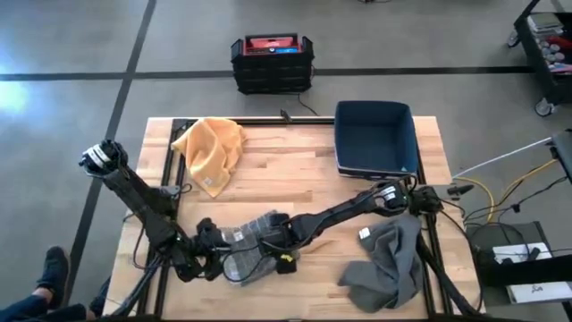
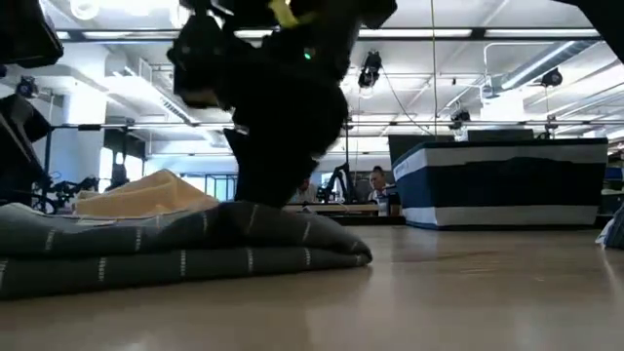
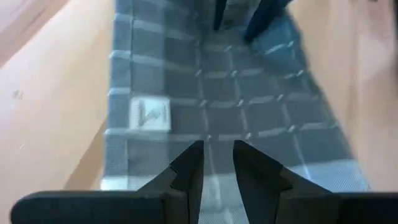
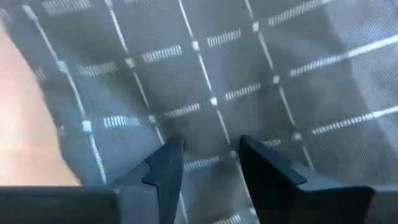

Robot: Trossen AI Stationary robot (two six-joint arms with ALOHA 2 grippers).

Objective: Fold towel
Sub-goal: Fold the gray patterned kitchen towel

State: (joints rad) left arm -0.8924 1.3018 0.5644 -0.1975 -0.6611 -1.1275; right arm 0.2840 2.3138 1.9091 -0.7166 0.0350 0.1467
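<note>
A grey checked towel (image 1: 250, 241) lies folded in flat layers near the table's front edge, left of the middle (image 2: 175, 244). A white label (image 3: 149, 115) shows on its top. My left gripper (image 1: 207, 240) stands over the towel's left end, its fingers (image 3: 216, 152) a narrow gap apart with nothing between them. My right gripper (image 1: 284, 234) comes down onto the towel's right part, open (image 4: 208, 152), with flat cloth showing between the tips. My left gripper points slanting down at the towel's left end (image 3: 211, 180); whether its tips touch the cloth I cannot tell. My right gripper comes from above, and its open fingertips (image 4: 171, 158) meet the towel's top layer (image 2: 283, 203). The cloth lies flat on the table, not lifted.
A yellow towel (image 1: 210, 152) lies crumpled at the far left. A dark blue bin (image 1: 375, 139) stands at the far right. A plain grey cloth (image 1: 389, 264) is heaped at the near right. Bare wood shows in the table's middle. A black crate (image 1: 273, 63) sits on the floor beyond.
</note>
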